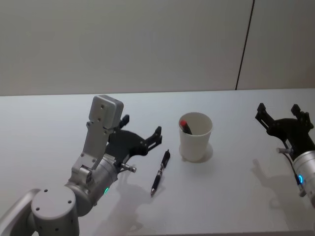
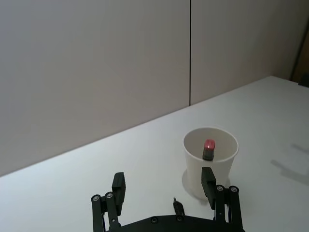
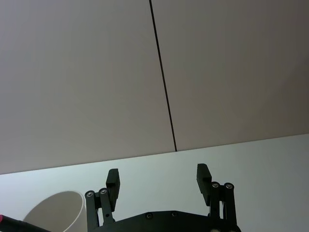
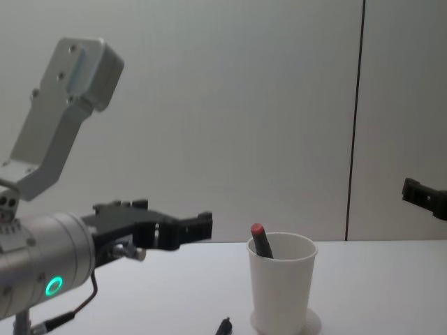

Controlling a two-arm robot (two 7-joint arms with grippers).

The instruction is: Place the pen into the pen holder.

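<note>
A black pen lies flat on the white table, just left of the pen holder, a white paper cup standing upright. Another pen with a red end leans inside the cup. My left gripper hovers open above the table, left of the lying pen's far end and apart from it. In the left wrist view the gripper faces the cup, and the lying pen's end peeks out between the fingers. My right gripper hangs open at the right, well clear of the cup.
The white table runs to a plain wall with a dark vertical seam. The left arm's grey wrist housing rises beside the pen. Bare tabletop lies between the cup and the right gripper.
</note>
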